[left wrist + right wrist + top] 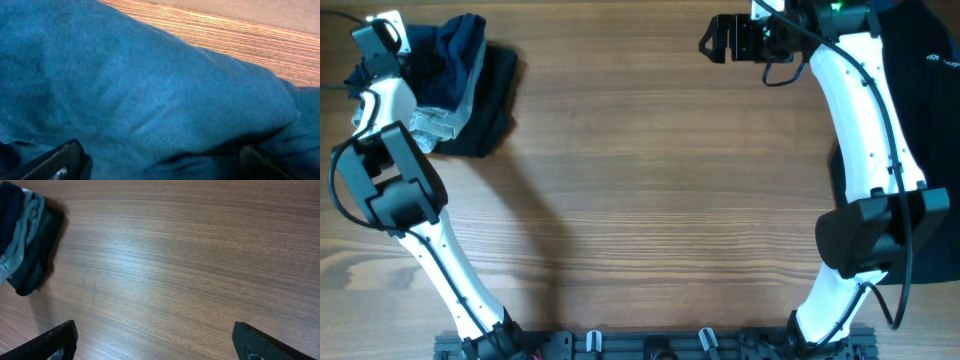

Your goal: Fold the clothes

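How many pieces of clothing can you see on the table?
4: far left, a navy garment on top, a pale blue piece beneath it, a dark garment underneath; a black garment at the right edge. More may be hidden.

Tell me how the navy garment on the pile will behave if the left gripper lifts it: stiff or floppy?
Probably floppy: the navy garment lies crumpled in soft folds, so it should drape from a single pinch. It rests on the pale blue piece, which might drag along with it.
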